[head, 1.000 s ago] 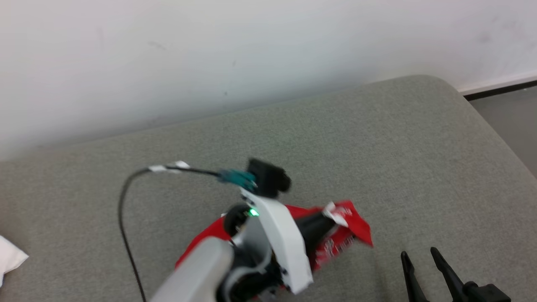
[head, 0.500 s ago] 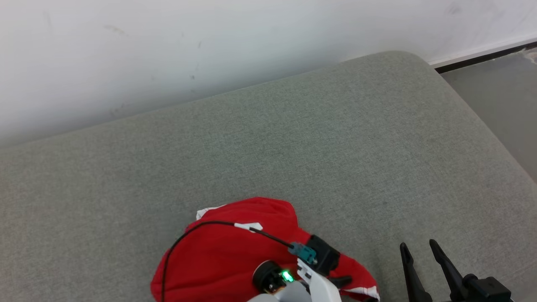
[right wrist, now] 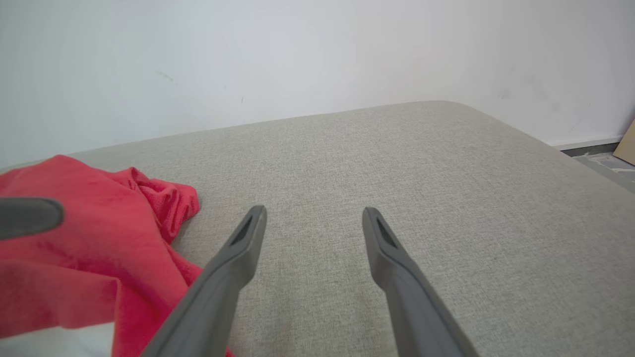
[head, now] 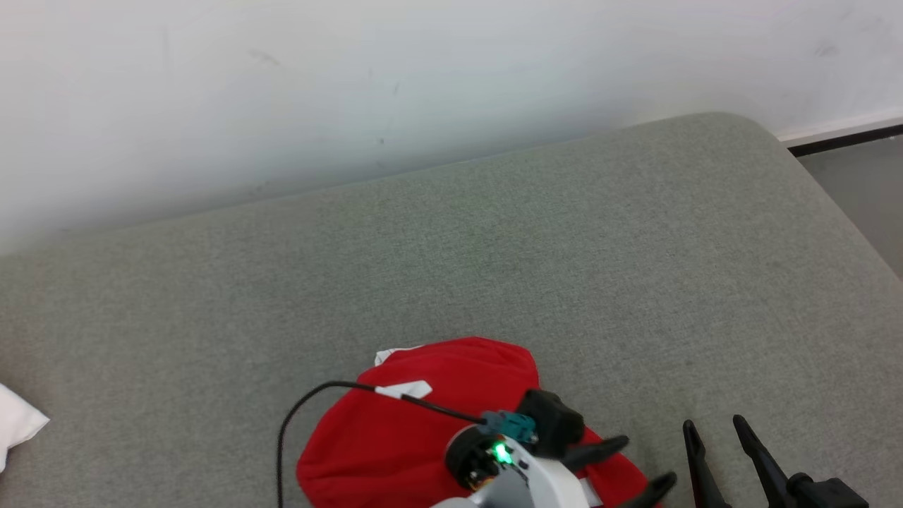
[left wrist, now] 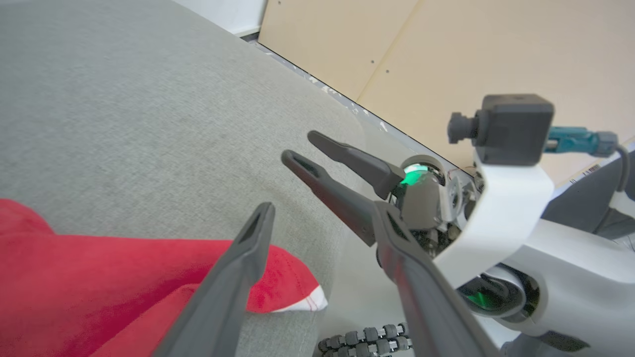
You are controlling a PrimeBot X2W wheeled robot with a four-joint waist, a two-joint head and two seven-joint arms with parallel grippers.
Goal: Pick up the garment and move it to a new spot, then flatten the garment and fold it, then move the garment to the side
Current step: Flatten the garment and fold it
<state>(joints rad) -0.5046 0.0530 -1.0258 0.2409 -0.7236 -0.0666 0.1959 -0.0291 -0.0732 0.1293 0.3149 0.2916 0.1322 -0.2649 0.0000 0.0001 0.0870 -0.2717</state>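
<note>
Grey woven cushion (head: pixel 635 268) underneath everything, flat, coarse-grained, rounded at the far right corner. Nearest, at the bottom edge of the head view: left tool (head: pixel 640 462), two dark tapered fingers spread wide with nothing between them, poised over the right edge of the garment (head: pixel 409 437); contact with the cloth impossible to judge. Behind those fingers, a white wrist shell (head: pixel 543 487) with a green light, a black camera block (head: pixel 554 420) and a teal plug, hiding part of the red heap; thin black cable (head: pixel 280 466) looping over it. Just right of the cloth, right tool (head: pixel 714 422), slotted fingers likewise parted wide and empty above bare upholstery. Garment itself: soft, fleecy red fabric, crumpled into a rounded mound with white hem trim, lying near the cushion's front edge, bottom centre. Far left, corner of something white (head: pixel 17 423). Beyond, bare cushion, then a scuffed white wall (head: pixel 423 85), dark baseboard (head: pixel 846 137) and grey floor (head: pixel 868 197).
</note>
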